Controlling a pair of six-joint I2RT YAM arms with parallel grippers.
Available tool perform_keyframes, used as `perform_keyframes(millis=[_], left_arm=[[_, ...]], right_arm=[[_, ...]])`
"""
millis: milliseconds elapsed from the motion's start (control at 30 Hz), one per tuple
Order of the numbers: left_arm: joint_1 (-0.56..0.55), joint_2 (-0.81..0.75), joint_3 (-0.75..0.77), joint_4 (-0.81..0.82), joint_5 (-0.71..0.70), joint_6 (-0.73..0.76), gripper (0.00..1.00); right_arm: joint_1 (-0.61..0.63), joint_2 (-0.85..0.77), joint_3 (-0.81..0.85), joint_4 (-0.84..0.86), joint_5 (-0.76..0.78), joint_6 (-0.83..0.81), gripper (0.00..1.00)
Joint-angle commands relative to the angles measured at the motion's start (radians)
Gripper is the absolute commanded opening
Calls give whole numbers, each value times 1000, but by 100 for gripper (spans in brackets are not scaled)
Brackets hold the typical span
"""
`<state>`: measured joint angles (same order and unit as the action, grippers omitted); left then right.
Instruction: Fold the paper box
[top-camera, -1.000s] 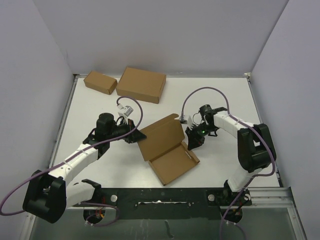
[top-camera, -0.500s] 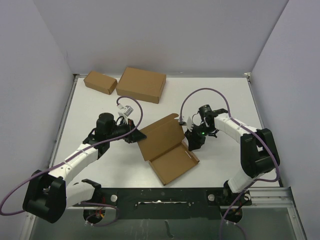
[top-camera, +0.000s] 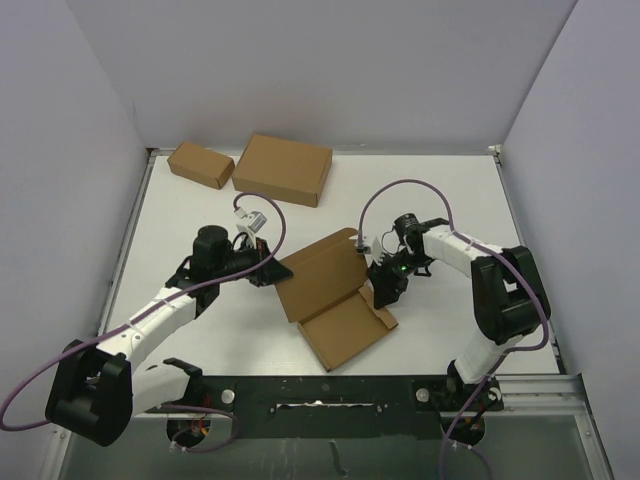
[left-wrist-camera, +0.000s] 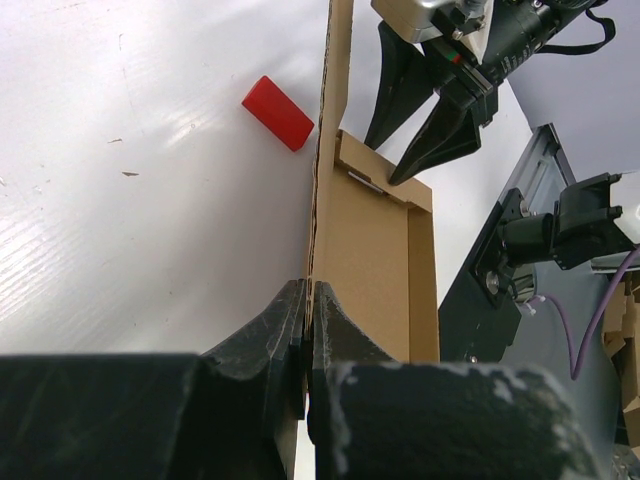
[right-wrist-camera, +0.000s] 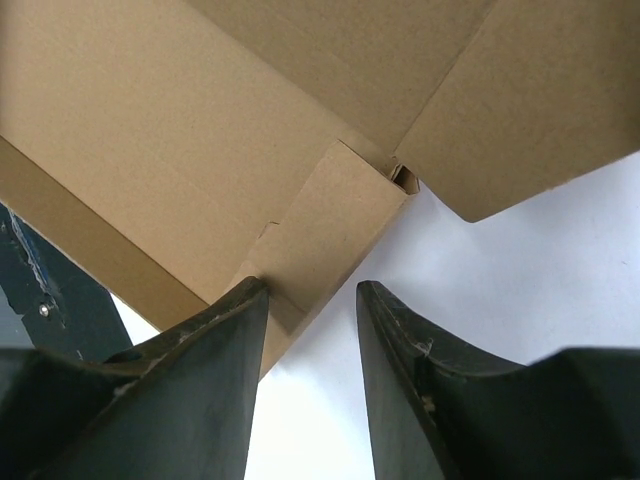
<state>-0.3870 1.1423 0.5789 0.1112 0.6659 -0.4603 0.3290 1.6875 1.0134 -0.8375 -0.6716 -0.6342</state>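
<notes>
The right gripper (top-camera: 384, 291) has let go since a second ago. Its fingers, then pinched together at the side of the paper box (top-camera: 335, 300), now stand apart, and its wrist has slid slightly toward 9 o'clock. The paper box and the left arm have not shifted.

The paper box lies open at the centre of the table (top-camera: 440, 190), with its shallow tray toward 5 o'clock and its lid (top-camera: 322, 270) raised toward 11 o'clock. The left gripper (top-camera: 270, 271) is clamped on the lid's 9 o'clock edge. In the left wrist view its fingers (left-wrist-camera: 285, 320) press together on the thin cardboard, which stands on edge.

The right gripper sits at the tray's 3 o'clock corner. In its own view a side flap (right-wrist-camera: 325, 225) reaches down into the gap between the fingers (right-wrist-camera: 200, 360), passing behind one and clear of the other.

A red block (left-wrist-camera: 278, 112) lies on the table beyond the lid. A big box (top-camera: 283, 169) and a small box (top-camera: 201, 164) rest at the table's 11 o'clock, just beside each other.
</notes>
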Motion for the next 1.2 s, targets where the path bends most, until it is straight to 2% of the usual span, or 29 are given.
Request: perform_keyframes(millis=[0,367,633,1067,1167], left_arm=[[0,-26,57,40,-1,2,0],[-1,-26,51,48,-4,-4,0],[-1,-25,35,62,-9,-17,0],[-1,-37,23,84,-9,-45,0],[-1,-42,18,84,-10,-47,0]], right_arm=[[7,5,13,8,-23,18,41],[37,20,0,50,34,50,35],[46,4,-16,86,71,78,20],[85,-18,-41,163,230,127,22],[96,-34,-52,189,300,132,18]])
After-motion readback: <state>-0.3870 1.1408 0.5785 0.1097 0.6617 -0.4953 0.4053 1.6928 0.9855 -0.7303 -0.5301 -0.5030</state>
